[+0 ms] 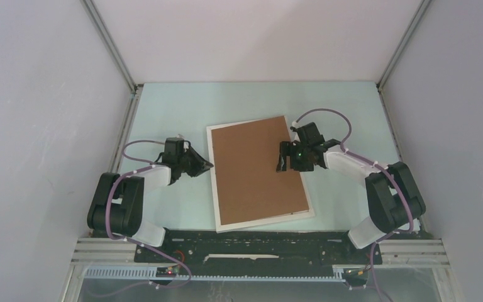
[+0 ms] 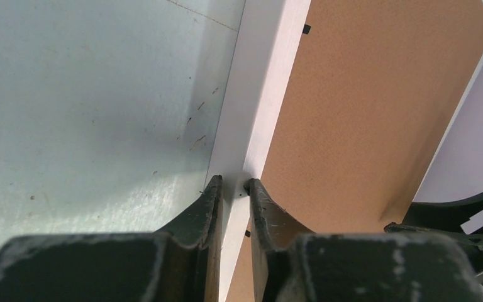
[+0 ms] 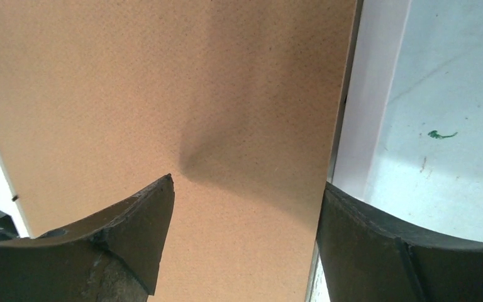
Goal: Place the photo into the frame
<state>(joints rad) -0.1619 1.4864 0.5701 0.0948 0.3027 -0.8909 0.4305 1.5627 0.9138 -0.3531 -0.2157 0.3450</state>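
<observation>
Brown backing board (image 1: 258, 170) lies on the frame (image 2: 258, 94); our left gripper (image 2: 234, 182) pinches its nine-o'clock rail, our right gripper (image 3: 245, 185) gapes wide.

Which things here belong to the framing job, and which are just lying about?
Job: frame, pinched by left gripper; backing board lying on it; right gripper open above board; photo not visible.
Lying about: only a green mark on the table.

Black-and-white arms (image 1: 116, 201), purple cables (image 1: 328, 111), scuffed black curved left hand (image 2: 234, 186)
</observation>
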